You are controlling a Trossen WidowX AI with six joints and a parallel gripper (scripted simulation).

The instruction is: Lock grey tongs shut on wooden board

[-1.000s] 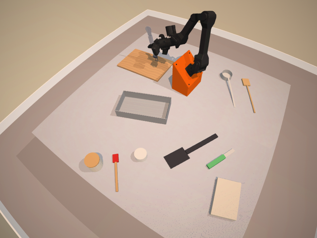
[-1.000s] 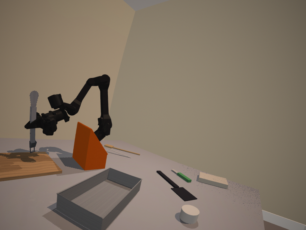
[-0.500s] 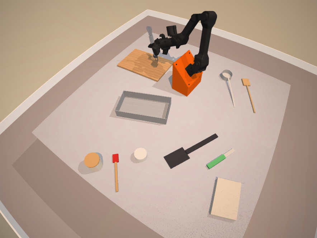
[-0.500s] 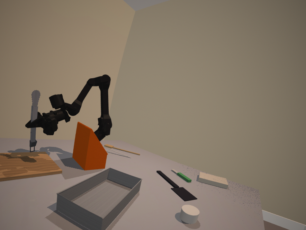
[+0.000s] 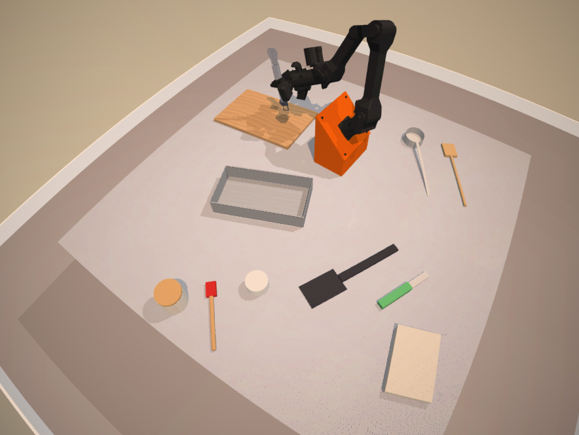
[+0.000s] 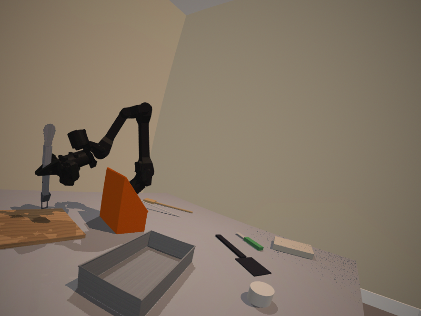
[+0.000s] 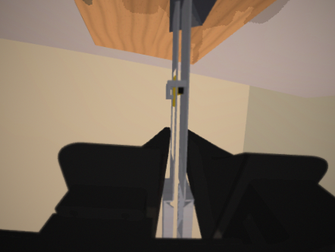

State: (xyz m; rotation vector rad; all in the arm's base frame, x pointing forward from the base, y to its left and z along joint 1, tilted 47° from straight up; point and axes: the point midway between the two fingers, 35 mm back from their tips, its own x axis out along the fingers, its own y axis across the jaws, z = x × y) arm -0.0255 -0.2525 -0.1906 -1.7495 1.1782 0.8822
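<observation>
The grey tongs stand almost upright in the air, scalloped tips up, dark hinge end and small loop down. Their two arms lie close together, nearly parallel, with a narrow gap; a small grey catch and a yellow strip show between them in the wrist view. My gripper is shut on the tongs around the middle of their arms. The loop hangs a little above the wooden board. The roasting tin is empty. Whether the lock is engaged cannot be told.
An orange block stands beside the arm's base, right of the board. A strainer, a wooden spatula, a black turner, a green-handled tool, a cream block and a white cylinder lie farther off.
</observation>
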